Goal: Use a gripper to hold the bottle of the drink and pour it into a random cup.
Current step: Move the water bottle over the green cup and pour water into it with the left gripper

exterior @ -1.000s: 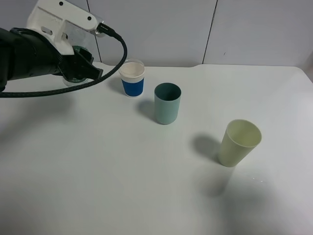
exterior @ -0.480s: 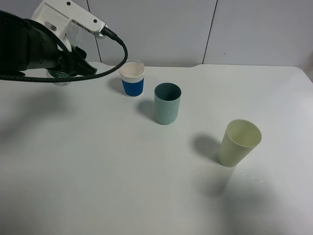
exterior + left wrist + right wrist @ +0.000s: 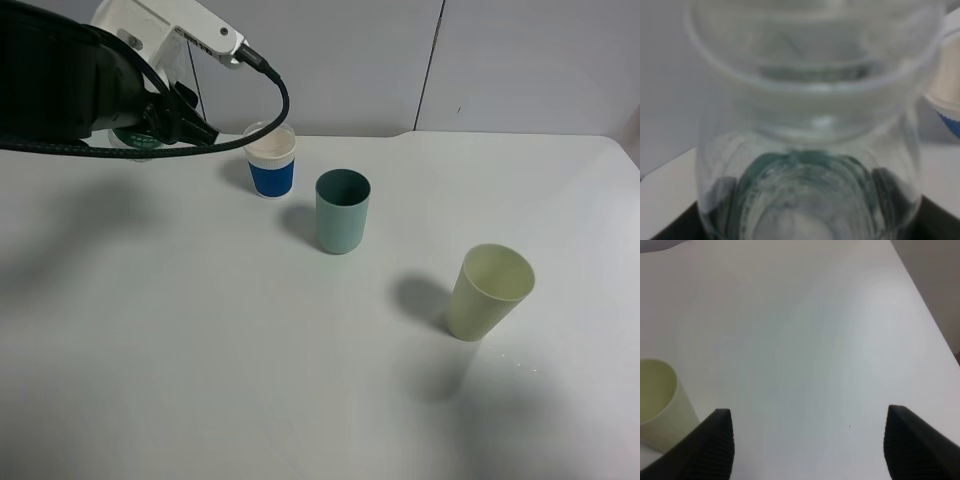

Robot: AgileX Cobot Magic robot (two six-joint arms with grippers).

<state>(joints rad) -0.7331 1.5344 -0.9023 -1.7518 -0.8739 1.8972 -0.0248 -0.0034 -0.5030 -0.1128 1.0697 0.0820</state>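
My left gripper (image 3: 165,128) is shut on the bottle of the drink (image 3: 128,139), held above the table's far left. Only a bit of its green label and clear body shows under the black arm. In the left wrist view the clear, uncapped bottle (image 3: 810,150) fills the frame, with the blue cup (image 3: 946,100) just beside it. Three cups stand on the table: a blue cup (image 3: 271,165) with a white inside, a teal cup (image 3: 342,211) and a pale green cup (image 3: 488,292). My right gripper (image 3: 807,450) is open and holds nothing, with the pale green cup (image 3: 655,402) off to one side.
A black cable (image 3: 262,118) loops from the left arm over the table, just in front of the blue cup. The white table (image 3: 250,350) ends at a grey wall (image 3: 340,60) behind. The table's edge (image 3: 920,300) shows in the right wrist view.
The left arm has risen and shifted right toward the blue cup, carrying the bottle. The cups have not moved.
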